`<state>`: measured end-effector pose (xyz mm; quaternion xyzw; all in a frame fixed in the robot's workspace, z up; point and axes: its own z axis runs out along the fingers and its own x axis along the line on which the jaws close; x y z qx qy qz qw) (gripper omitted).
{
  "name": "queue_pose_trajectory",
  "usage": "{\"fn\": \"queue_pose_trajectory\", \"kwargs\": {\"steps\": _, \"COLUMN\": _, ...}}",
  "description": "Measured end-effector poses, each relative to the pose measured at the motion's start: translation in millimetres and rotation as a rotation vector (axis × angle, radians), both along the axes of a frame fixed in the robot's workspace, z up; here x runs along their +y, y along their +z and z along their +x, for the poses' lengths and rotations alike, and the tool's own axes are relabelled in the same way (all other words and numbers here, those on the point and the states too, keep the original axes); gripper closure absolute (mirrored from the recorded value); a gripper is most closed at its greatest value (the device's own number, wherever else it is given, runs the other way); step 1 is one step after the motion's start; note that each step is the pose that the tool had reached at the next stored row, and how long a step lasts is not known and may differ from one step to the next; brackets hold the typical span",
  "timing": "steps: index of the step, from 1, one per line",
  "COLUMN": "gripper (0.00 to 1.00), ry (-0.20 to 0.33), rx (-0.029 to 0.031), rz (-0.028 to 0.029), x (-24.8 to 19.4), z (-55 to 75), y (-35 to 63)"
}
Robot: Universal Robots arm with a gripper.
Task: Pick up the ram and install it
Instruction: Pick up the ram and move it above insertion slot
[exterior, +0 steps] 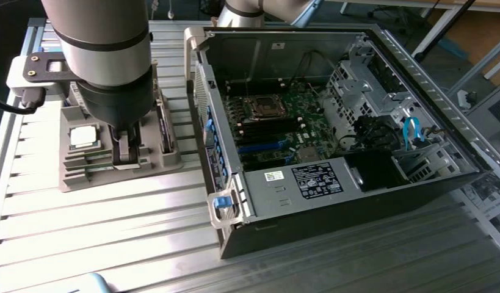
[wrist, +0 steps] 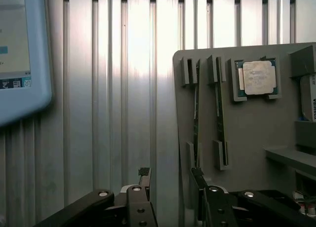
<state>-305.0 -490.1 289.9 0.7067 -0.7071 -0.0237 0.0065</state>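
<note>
My pincer (wrist: 170, 187) is spread wide at the grey holder's (wrist: 247, 133) edge. The ram (wrist: 196, 113) stands slotted beside one fingertip, with a second stick (wrist: 219, 113) and the processor (wrist: 258, 77) farther off.

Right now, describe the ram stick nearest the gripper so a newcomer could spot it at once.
Next to the open computer case sits a grey holder. Two thin dark sticks stand on edge in its slots; the ram is the one by the holder's outer edge, beside the open gripper. The other stick stands closer to the square silver processor.
</note>
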Motion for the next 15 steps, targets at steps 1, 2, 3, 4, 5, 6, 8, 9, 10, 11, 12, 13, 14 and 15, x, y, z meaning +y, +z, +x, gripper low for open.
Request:
{"fn": "queue_pose_trajectory", "kwargs": {"steps": 1, "gripper": 0.56, "ry": 0.000, "rx": 0.0000, "rz": 0.0001, "x": 0.0, "z": 0.0, "y": -0.8}}
{"fn": "queue_pose_trajectory", "kwargs": {"steps": 2, "gripper": 0.56, "ry": 0.000, "rx": -0.0001, "rz": 0.0000, "x": 0.0, "z": 0.0, "y": -1.5}}
{"fn": "queue_pose_trajectory", "kwargs": {"steps": 3, "gripper": 0.56, "ry": 0.000, "rx": -0.0002, "rz": 0.0001, "x": 0.0, "z": 0.0, "y": -2.3}}
{"fn": "queue_pose_trajectory", "kwargs": {"steps": 4, "gripper": 0.56, "ry": 0.000, "rx": -0.0002, "rz": 0.0000, "x": 0.0, "z": 0.0, "y": -3.1}}
{"fn": "queue_pose_trajectory", "kwargs": {"steps": 5, "gripper": 0.56, "ry": 0.000, "rx": -0.0003, "rz": 0.0001, "x": 0.0, "z": 0.0, "y": -4.2}}
{"fn": "queue_pose_trajectory", "kwargs": {"steps": 6, "gripper": 0.56, "ry": 0.000, "rx": -0.0002, "rz": 0.0000, "x": 0.0, "z": -0.1, "y": -4.7}}
{"fn": "queue_pose_trajectory", "kwargs": {"steps": 8, "gripper": 0.56, "ry": 0.000, "rx": -0.0002, "rz": 0.0000, "x": 0.0, "z": -0.4, "y": -5.7}}
{"fn": "queue_pose_trajectory", "kwargs": {"steps": 9, "gripper": 0.56, "ry": 0.000, "rx": -0.0003, "rz": -0.0001, "x": 0.0, "z": -0.7, "y": -6.3}}
{"fn": "queue_pose_trajectory", "kwargs": {"steps": 10, "gripper": 0.56, "ry": 0.000, "rx": -0.0003, "rz": 0.0000, "x": 0.0, "z": -1.0, "y": -6.9}}
{"fn": "queue_pose_trajectory", "kwargs": {"steps": 11, "gripper": 0.56, "ry": 0.000, "rx": -0.0003, "rz": 0.0000, "x": 0.0, "z": -1.3, "y": -7.3}}
{"fn": "queue_pose_trajectory", "kwargs": {"steps": 12, "gripper": 0.56, "ry": 0.000, "rx": -0.0004, "rz": -0.0001, "x": 0.0, "z": -1.6, "y": -7.8}}
{"fn": "queue_pose_trajectory", "kwargs": {"steps": 13, "gripper": 0.56, "ry": 0.000, "rx": -0.0004, "rz": 0.0000, "x": 0.1, "z": -1.9, "y": -8.4}}
{"fn": "queue_pose_trajectory", "kwargs": {"steps": 14, "gripper": 0.56, "ry": 0.000, "rx": -0.0005, "rz": 0.0000, "x": 0.2, "z": -2.3, "y": -8.9}}
{"fn": "queue_pose_trajectory", "kwargs": {"steps": 15, "gripper": 0.56, "ry": 0.000, "rx": -0.0005, "rz": 0.0000, "x": 0.4, "z": -2.5, "y": -9.3}}
